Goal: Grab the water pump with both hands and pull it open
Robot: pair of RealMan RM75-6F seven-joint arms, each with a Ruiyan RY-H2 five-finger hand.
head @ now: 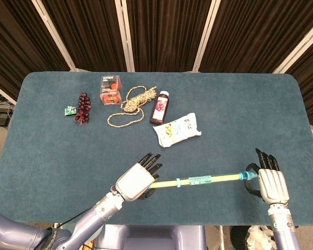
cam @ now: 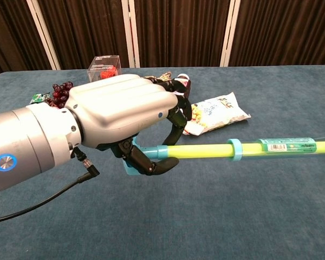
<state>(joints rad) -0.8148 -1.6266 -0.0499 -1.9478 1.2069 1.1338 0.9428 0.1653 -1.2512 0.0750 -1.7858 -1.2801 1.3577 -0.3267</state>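
Pump [head: 198,180] lengthwise L–R, hands [head: 136,180] [head: 271,182] gripping ends

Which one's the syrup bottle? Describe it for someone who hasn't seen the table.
On the blue table, look at the far row of clutter. Between the coiled rope and the white snack bag lies the bottle: dark, with a pale floral label and white cap.

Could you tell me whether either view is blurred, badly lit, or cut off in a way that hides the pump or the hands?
Head view: sharp, evenly lit, soft shadows; pump, left hand and right hand all show. Chest view: sharp too, but the left hand looms large up close, and the frame cuts off the pump's right end, so the right hand is out of that view.
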